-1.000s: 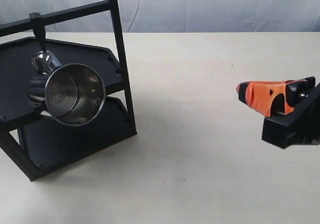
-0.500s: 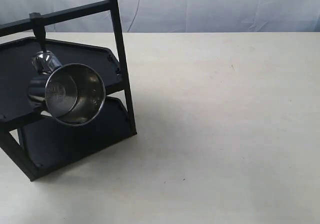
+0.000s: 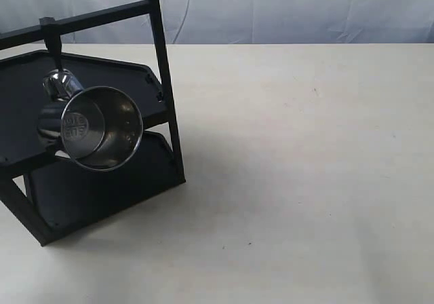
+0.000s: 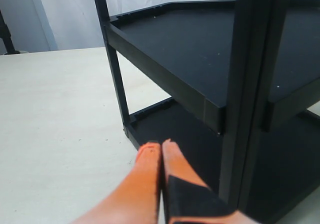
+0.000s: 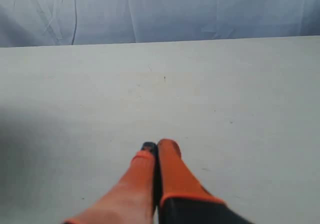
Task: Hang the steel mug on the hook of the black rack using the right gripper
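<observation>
The steel mug (image 3: 102, 129) hangs by its looped handle from the hook (image 3: 51, 45), its open mouth turned toward the exterior camera so the stamped mark inside its base shows. The hook drops from the crossbar of the black rack (image 3: 157, 53) at the left of the exterior view. Neither arm appears in that view. In the right wrist view my right gripper (image 5: 158, 148) is shut with nothing between its orange pads, over bare table. My left gripper (image 4: 161, 145) is shut and empty too, close to the black rack (image 4: 200, 69) by its lower tray.
The pale table (image 3: 298, 168) stretches from the rack to the right edge of the exterior view. A white cloth backdrop (image 3: 285, 9) hangs behind the table. A rack post (image 4: 252, 94) stands close beside my left gripper.
My right gripper, at the right edge of the exterior view a second ago, has withdrawn out of it. The mug still hangs on the hook, unmoved.
</observation>
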Controlling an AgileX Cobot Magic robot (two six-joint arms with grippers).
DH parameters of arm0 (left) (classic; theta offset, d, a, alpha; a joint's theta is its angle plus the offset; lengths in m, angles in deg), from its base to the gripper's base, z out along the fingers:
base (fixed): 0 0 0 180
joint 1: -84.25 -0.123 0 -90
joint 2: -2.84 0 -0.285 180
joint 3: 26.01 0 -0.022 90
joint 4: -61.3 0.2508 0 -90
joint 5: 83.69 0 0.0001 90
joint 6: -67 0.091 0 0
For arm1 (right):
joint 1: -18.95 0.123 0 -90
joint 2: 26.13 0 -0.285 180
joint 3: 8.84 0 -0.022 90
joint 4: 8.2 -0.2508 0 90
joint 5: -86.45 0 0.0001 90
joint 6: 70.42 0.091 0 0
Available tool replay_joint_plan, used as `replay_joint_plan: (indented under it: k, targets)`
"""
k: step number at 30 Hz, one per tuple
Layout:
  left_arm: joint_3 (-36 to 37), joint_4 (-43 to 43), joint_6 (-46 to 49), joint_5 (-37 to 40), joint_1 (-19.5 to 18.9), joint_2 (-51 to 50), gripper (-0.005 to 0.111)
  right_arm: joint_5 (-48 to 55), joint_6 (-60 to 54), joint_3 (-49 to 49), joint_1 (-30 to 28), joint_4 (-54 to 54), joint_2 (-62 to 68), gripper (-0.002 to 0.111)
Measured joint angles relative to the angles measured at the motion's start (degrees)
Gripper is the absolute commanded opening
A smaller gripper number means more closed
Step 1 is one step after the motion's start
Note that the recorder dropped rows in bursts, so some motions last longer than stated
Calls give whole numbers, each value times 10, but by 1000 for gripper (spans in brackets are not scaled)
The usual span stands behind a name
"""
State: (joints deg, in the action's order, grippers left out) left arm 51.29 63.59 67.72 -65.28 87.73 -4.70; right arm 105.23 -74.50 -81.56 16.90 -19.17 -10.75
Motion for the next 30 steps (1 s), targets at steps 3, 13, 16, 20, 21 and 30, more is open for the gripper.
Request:
replay_joint_plan:
  k: [3,13,16,20,21,30]
  targets:
    - [0,0,0,0,0,0,0,13,29,0,0,28,-4,0]
    - [0,0,0,0,0,0,0,18,41,-27,0,48,-12,0]
    - [0,0,0,0,0,0,0,17,53,-41,0,48,-29,0]
    - [0,0,0,0,0,0,0,7,60,-42,0,48,-38,0]
    - [0,0,0,0,0,0,0,7,60,-42,0,48,-38,0]
    - [0,0,0,0,0,0,0,6,64,-42,0,47,-38,0]
